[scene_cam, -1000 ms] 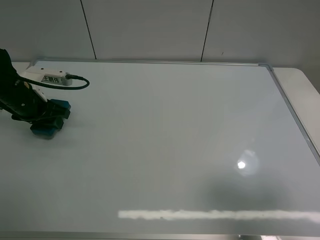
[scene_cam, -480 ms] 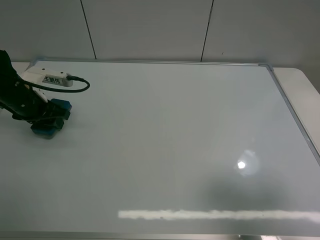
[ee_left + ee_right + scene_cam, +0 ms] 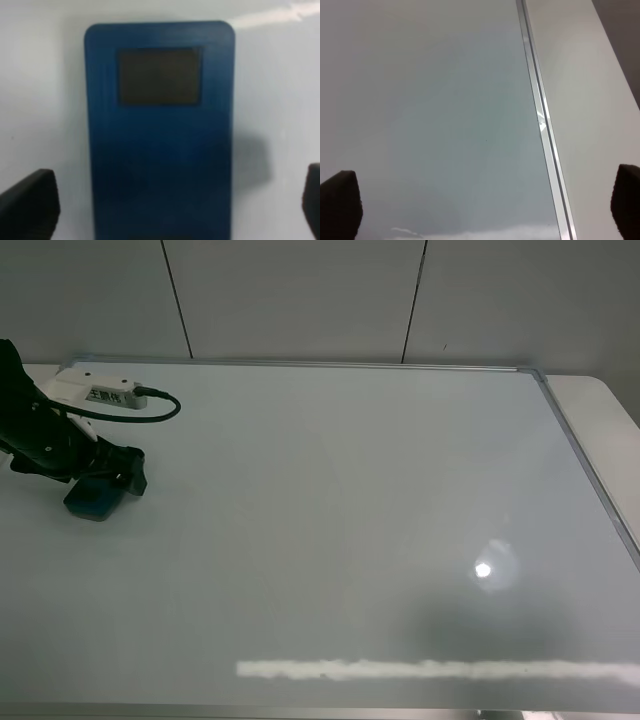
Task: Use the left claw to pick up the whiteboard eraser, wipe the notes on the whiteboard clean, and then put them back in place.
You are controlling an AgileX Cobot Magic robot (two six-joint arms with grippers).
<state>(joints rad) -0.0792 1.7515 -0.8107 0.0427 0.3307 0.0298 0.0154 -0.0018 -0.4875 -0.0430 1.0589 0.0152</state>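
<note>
The teal-blue whiteboard eraser (image 3: 92,500) lies flat on the whiteboard (image 3: 350,490) near its left edge. My left claw (image 3: 112,478) hovers just over it, with the fingers spread. In the left wrist view the eraser (image 3: 160,135) lies between the two dark fingertips (image 3: 27,205), with a gap on each side, so the left gripper (image 3: 170,205) is open and not touching it. No red notes show anywhere on the board. My right gripper (image 3: 482,202) is open and empty above the board's right side (image 3: 445,100); it does not show in the exterior view.
The board's silver frame (image 3: 585,460) runs along the right, with the plain white table (image 3: 605,410) beyond it. A white camera block (image 3: 95,392) with a black cable sits on the left arm. A grey panelled wall stands behind.
The left claw has opened and let go of the eraser, which now lies flat on the board. The claw has barely moved and stays just over it. The right arm has not moved.
</note>
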